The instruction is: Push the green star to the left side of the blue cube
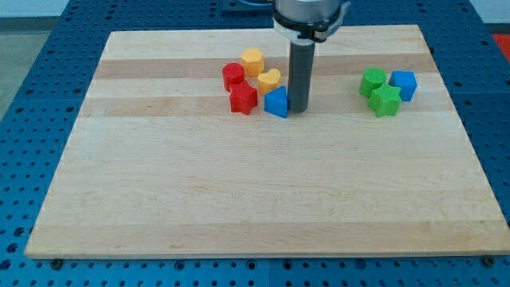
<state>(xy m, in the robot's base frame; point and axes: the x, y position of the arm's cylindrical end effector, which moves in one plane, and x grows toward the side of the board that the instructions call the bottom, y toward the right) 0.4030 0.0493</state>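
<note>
The green star [386, 100] lies near the view's right edge of the wooden board [239, 191]. It touches the lower left of the blue cube [404, 84]. A second green block [371, 80] sits just above the star, left of the cube. My tip [298, 109] stands at the board's upper middle, well left of the star. It is right beside another blue block [276, 102], on that block's right side.
A cluster lies left of my tip: a red cylinder [233, 75], a yellow hexagon [253, 60], a yellow heart [269, 80] and a red star [243, 100]. The board rests on a blue perforated table [32, 119].
</note>
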